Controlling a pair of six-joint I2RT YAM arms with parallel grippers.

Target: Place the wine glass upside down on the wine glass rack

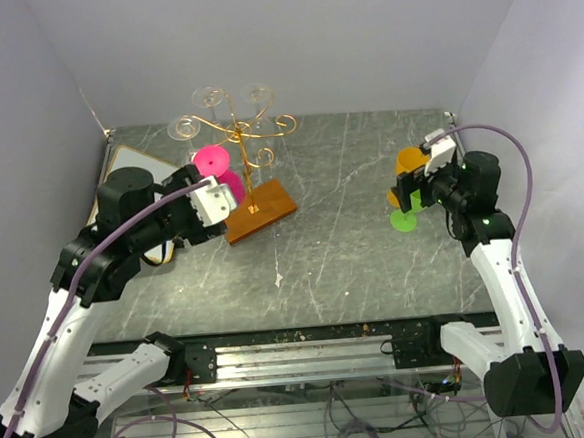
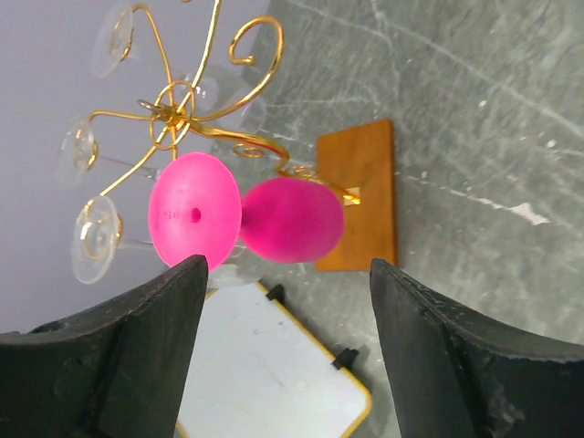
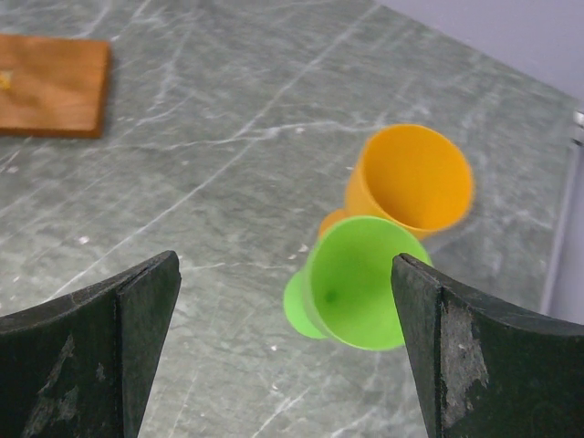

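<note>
Pink wine glass [image 2: 242,222], foot uppermost on wine glass rack [image 2: 360,192], directly ahead of left gripper [image 2: 287,267]; jaws parted, empty.

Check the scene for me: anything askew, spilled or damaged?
Nothing serious. The pink wine glass hangs foot-up on the wine glass rack, apart from the open left claw. Only oddity: a small white fleck on the table near the rack.

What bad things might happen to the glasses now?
The left gripper, jaws open, sits close to the pink glass on the rack; backing out crookedly might knock it off or shake the clear glasses. The right gripper, grabbing the green glass, might tip the orange glass beside it.
</note>
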